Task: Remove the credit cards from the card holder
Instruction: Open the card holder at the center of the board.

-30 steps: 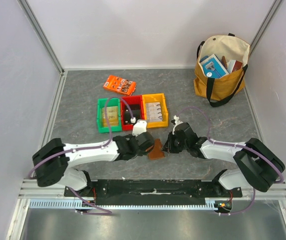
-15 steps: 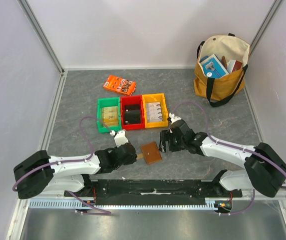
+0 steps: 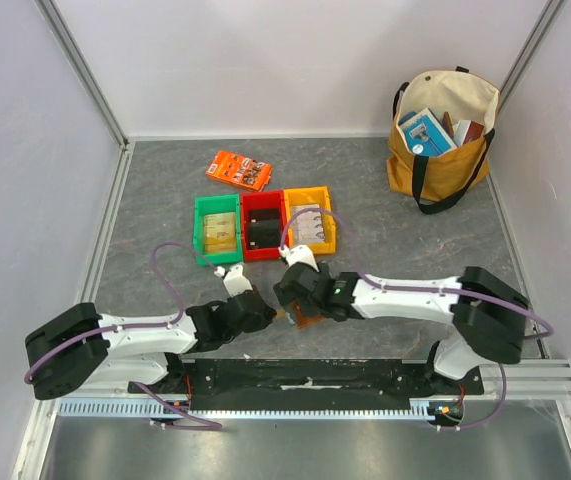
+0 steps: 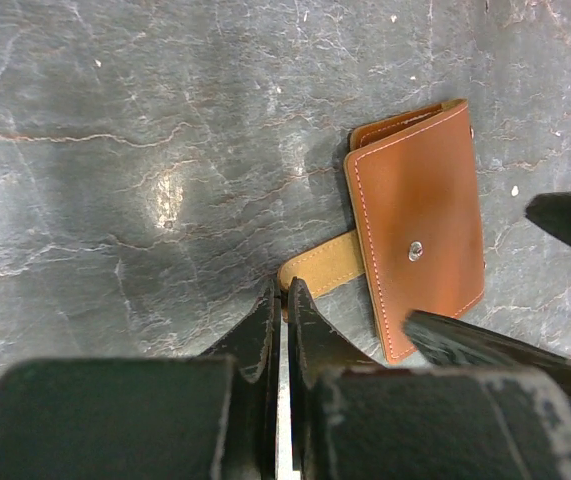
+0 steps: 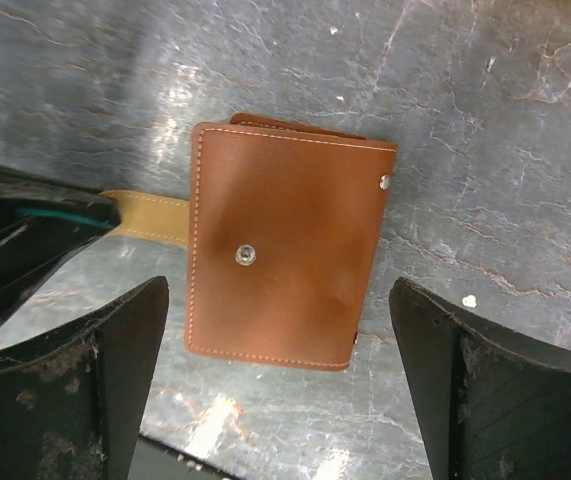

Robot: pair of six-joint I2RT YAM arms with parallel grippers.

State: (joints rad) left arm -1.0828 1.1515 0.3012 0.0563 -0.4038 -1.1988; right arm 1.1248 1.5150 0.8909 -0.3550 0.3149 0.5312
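Observation:
The card holder [image 5: 285, 265] is a brown leather wallet lying folded shut on the grey table, snap stud up, its tan strap [image 4: 327, 267] sticking out toward my left gripper. My left gripper [image 4: 285, 290] is shut, its tips pinched on the end of that strap. My right gripper [image 5: 280, 380] hangs just above the wallet, wide open, one finger on each side of it and touching nothing. From above, the right gripper [image 3: 300, 298] covers most of the card holder [image 3: 311, 320]. The credit cards are hidden.
Green [image 3: 216, 231], red [image 3: 263, 228] and yellow [image 3: 310, 223] bins stand in a row just behind the grippers. An orange printed box [image 3: 238, 170] lies farther back. A yellow tote bag [image 3: 440, 135] with books stands at the back right.
The right gripper let go, opened wide and swung left over the wallet. The wallet went from tilted between both grippers to flat on the table. The left arm drew back, still shut.

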